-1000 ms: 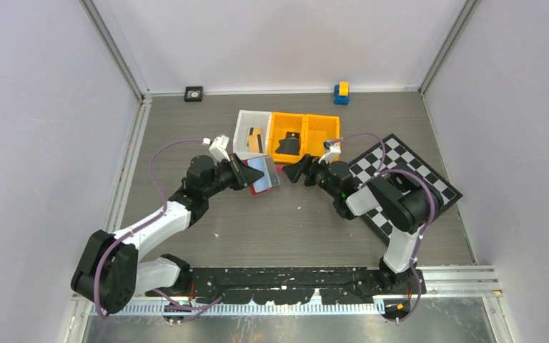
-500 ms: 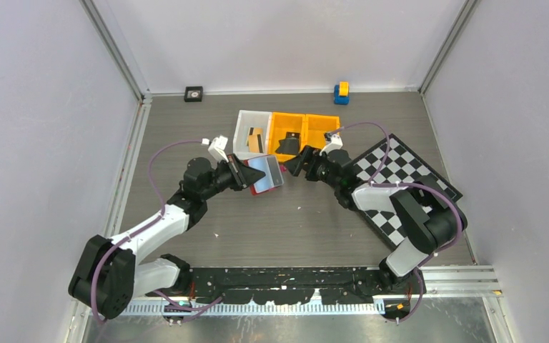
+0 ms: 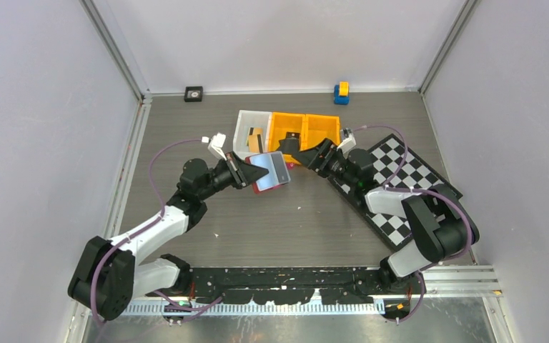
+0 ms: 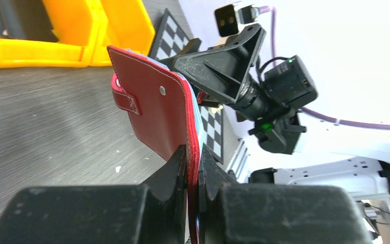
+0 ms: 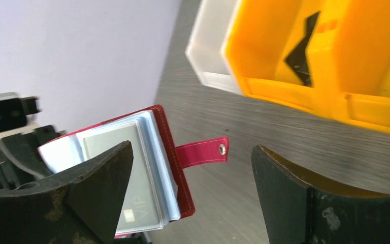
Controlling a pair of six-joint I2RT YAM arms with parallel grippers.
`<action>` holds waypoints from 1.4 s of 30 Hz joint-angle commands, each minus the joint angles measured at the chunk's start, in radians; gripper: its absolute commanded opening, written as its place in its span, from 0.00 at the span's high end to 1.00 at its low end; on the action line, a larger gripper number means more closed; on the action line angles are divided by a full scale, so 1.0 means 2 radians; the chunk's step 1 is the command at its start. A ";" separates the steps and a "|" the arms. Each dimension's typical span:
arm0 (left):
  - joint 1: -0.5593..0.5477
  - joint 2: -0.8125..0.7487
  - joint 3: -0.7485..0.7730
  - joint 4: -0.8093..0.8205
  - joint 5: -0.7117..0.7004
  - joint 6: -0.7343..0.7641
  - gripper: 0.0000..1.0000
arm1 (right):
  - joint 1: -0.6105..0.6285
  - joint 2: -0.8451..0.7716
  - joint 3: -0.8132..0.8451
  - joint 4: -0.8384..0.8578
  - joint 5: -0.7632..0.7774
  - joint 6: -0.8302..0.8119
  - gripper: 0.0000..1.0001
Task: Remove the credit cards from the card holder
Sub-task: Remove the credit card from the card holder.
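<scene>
Pinched card holder (image 4: 157,117) edge, partly hidden

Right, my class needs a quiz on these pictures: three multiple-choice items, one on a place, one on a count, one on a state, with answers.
1. Where is the chequered board? A. by the right arm B. far left corner C. inside a bin
2. How many orange bins are there? A. one B. two C. three
3. How is the red wallet held? A. flat on the table B. in the left jaws, raised C. in the right jaws
Answers: 1 A, the right arm reaches over it; 2 B, two stand beside a white bin; 3 B, the left jaws pinch its edge, the right jaws stand open.
</scene>
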 commanded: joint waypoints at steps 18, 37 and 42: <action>0.007 0.005 -0.016 0.231 0.064 -0.094 1.00 | 0.007 0.048 -0.014 0.288 -0.103 0.142 0.09; 0.009 -0.011 -0.011 0.209 0.039 -0.073 1.00 | 0.033 0.024 -0.008 0.298 -0.089 0.166 0.08; 0.010 -0.005 0.000 0.223 0.046 -0.075 1.00 | 0.048 -0.002 0.005 0.221 -0.066 0.155 0.08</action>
